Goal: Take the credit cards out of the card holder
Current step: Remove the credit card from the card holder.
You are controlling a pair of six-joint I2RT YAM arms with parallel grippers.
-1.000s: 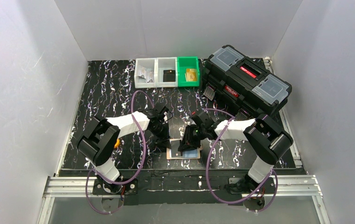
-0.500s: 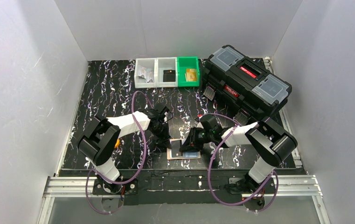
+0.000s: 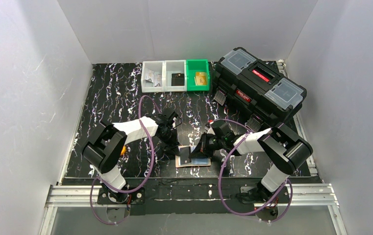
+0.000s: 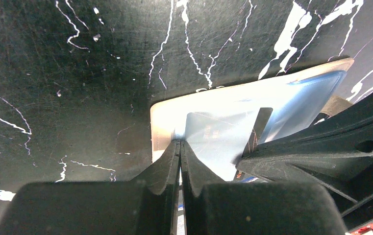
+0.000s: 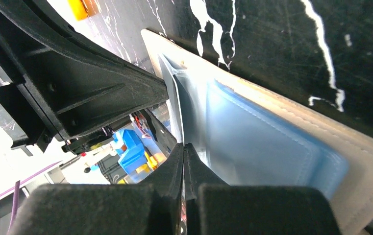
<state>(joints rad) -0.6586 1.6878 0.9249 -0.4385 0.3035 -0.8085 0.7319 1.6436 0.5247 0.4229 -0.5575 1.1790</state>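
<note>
The card holder (image 3: 181, 163) lies open near the table's front edge, cream outside (image 4: 159, 128) (image 5: 365, 169) and pale blue inside. A pale blue credit card (image 4: 213, 137) stands tilted up out of it, seen almost edge-on in the right wrist view (image 5: 174, 105). My right gripper (image 3: 193, 153) (image 5: 184, 146) is shut on that card's thin edge. From the other side, my left gripper (image 3: 178, 146) (image 4: 180, 142) is shut, its tips pressed to the holder's edge at the card's corner. I cannot tell whether it pinches anything. A tan-gold card shows in the green bin.
A large black toolbox (image 3: 260, 88) stands at the back right. Two white bins (image 3: 154, 76) (image 3: 176, 76) and a green bin (image 3: 198, 75) line the back middle. White walls close in the left, right and back sides.
My right arm has shifted slightly and its jaws have closed on the card. The left arm and the holder have stayed put.
</note>
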